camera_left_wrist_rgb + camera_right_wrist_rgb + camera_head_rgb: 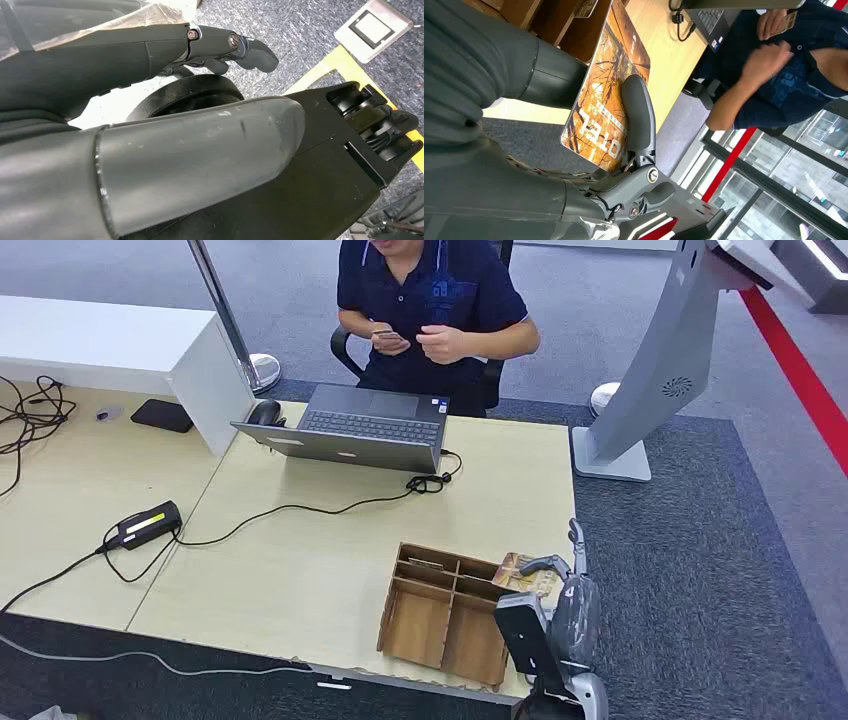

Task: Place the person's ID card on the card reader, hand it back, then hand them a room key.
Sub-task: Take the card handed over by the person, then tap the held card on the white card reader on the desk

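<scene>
Room key point(606, 95) pinched in right robot hand point(589, 150) beside wooden divided tray point(445, 612); left robot hand's point(215, 50) grasp unclear.

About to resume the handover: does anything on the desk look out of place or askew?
Nothing spilled or damaged. The right hand holds an orange hotel key card at the wooden organizer. The person holds a small card. A loose black cable trails across the desk.
</scene>
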`<state>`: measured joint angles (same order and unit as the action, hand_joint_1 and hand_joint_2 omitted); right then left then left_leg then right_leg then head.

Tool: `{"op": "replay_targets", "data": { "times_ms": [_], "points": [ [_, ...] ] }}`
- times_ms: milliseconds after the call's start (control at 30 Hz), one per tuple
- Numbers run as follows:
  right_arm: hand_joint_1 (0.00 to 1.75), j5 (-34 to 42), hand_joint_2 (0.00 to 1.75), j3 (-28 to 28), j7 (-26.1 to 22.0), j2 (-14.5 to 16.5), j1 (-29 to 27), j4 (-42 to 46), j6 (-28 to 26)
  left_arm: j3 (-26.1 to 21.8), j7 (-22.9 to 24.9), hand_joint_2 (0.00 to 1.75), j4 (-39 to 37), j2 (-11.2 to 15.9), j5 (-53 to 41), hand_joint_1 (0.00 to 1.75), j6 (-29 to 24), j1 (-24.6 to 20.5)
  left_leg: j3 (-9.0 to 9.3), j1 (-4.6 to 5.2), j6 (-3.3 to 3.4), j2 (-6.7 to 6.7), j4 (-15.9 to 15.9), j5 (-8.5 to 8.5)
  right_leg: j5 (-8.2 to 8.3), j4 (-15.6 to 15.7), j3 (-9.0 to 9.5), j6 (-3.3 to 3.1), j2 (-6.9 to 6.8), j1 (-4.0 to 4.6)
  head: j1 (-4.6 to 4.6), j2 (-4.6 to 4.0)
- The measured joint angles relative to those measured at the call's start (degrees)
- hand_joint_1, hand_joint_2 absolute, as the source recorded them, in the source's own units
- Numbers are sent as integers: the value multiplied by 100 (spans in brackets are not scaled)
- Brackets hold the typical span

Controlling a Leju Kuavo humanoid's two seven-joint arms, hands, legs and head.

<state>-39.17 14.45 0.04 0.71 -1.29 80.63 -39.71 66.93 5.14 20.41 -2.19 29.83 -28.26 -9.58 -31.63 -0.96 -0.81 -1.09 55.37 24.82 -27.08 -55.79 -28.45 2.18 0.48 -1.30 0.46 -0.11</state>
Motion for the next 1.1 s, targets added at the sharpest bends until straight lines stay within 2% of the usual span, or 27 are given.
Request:
{"op": "replay_targets", "data": {
  "times_ms": [233,700,933,1100],
  "points": [
    [175,-26,175,-2,2,14,-6,0,0,0,0,0,0,1,0,0,0,1,0,0,0,0,0,0,0,0,0,0,0,0,0,0],
    [175,-482,175,-206,294,14,-47,-56,0,0,0,0,0,0,0,0,0,0,1,0,0,0,0,0,0,0,-1,0,0,0,0,0],
    [175,-718,175,-617,42,15,-129,-280,0,0,0,0,0,2,0,0,0,0,0,0,0,0,0,0,0,0,-1,0,0,0,1,0],
    [175,-859,175,-840,74,16,-180,-402,0,0,0,0,0,2,0,0,0,0,0,0,0,0,0,0,0,0,-1,0,0,0,1,0]
  ]
}}
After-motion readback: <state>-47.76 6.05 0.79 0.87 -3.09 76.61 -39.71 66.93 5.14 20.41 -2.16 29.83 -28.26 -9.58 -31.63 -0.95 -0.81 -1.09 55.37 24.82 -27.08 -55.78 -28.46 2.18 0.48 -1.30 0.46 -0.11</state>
